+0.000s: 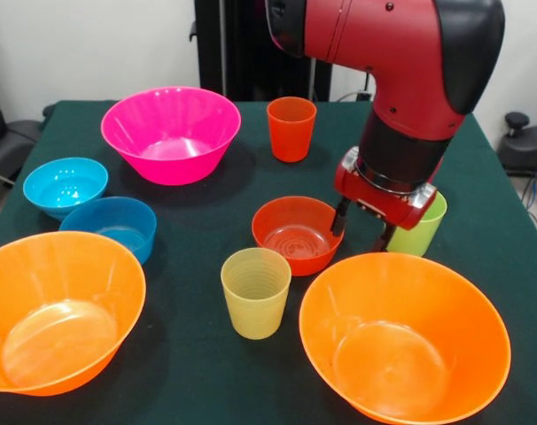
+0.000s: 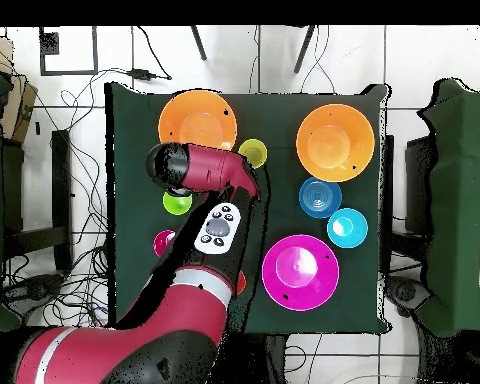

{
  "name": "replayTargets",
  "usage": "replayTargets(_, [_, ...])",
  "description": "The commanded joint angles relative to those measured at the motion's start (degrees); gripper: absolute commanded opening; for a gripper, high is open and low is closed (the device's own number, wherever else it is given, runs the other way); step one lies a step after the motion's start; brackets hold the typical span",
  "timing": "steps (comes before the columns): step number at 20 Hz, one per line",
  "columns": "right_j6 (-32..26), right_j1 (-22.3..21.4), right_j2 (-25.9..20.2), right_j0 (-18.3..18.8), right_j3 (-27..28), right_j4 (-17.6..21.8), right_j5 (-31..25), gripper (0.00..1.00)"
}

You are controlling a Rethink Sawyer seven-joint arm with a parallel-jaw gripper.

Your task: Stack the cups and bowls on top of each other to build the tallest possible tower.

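My gripper hangs low over the table, open and empty. It is between the small red-orange bowl and the lime green cup. Its left finger is at the bowl's right rim. The ribbed yellow cup stands in front of the bowl. The orange cup stands behind it. The magenta bowl is at the back left. The light blue bowl and darker blue bowl are on the left. Two large orange bowls sit at the front. The red-pink cup shows only in the overhead view.
All cups and bowls stand apart, upright and unstacked, on the dark green table. The red arm covers the red-orange bowl in the overhead view. Chairs stand at the table's sides.
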State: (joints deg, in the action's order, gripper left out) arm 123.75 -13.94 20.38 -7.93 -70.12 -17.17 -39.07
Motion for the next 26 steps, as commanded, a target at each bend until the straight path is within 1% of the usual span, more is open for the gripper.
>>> replayTargets(1, [8.26,-2.78,-1.90,-0.93,2.26,0.54,-7.54,1.00])
replayTargets(2, [8.75,-3.07,-1.40,-0.60,2.20,0.35,-7.31,1.00])
replayTargets(4, [9.00,-3.83,-0.22,-0.54,2.82,0.61,-9.42,1.00])
replayTargets(8, [8.20,-5.97,0.06,0.22,2.92,0.45,-14.12,1.00])
replayTargets(12, [8.56,-5.97,0.21,0.98,3.04,0.03,-13.30,1.00])
replayTargets(15, [9.91,-5.55,0.64,0.71,3.11,-0.36,-12.34,1.00])
replayTargets(17, [11.54,-4.71,0.75,0.71,3.63,-1.21,-11.34,1.00])
replayTargets(19, [14.61,-3.08,1.23,0.34,4.56,-2.64,-9.93,1.00])
replayTargets(20, [16.76,-1.46,1.90,-0.04,6.00,-3.41,-8.88,1.00])
replayTargets(22, [19.25,0.82,2.71,-0.27,7.94,-4.62,-7.34,1.00])
replayTargets(26, [22.61,5.01,4.67,0.02,11.76,-6.05,-6.45,1.00])
